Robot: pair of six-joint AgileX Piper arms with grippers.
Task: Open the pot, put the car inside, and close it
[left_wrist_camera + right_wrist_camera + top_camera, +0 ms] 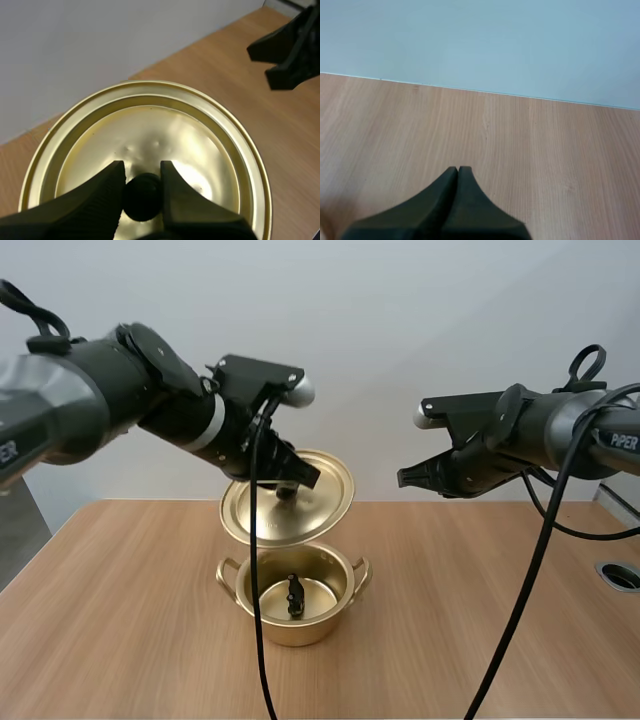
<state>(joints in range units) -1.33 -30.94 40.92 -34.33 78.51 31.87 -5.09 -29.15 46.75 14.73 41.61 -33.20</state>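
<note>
Left gripper (142, 186) is clamped on the black knob (142, 197) of the lid (300, 502), 1 finger on each side. The lid hangs tilted just above the pot (298, 628), over its rear rim, not touching it. The pot sits open on the table (480, 580). The car (294, 596), if that is what the small dark shape is, stands near the centre of the pot floor; too small to confirm. Right gripper (408, 478) is in the air well to the right of the pot, fingers pressed together on nothing.

Handling, my read:
- The lid looks like thin stamped metal: light, rigid, glossy. The rim is slick and hard to pinch, so the knob is the sensible hold, and that is where the grip is.
- The knob is round, so the lid can swivel or rock between the 2 pads. The tilt suggests it hangs off-level.
- Level and centre it over the pot before lowering, or 1 edge lands first and it seats cocked.
- The pot likely weighs little and could skid on the table under a sideways push.
- If the car stands tall, check clearance under the lid.

Step in hand, judging by the contents: closing.
</note>
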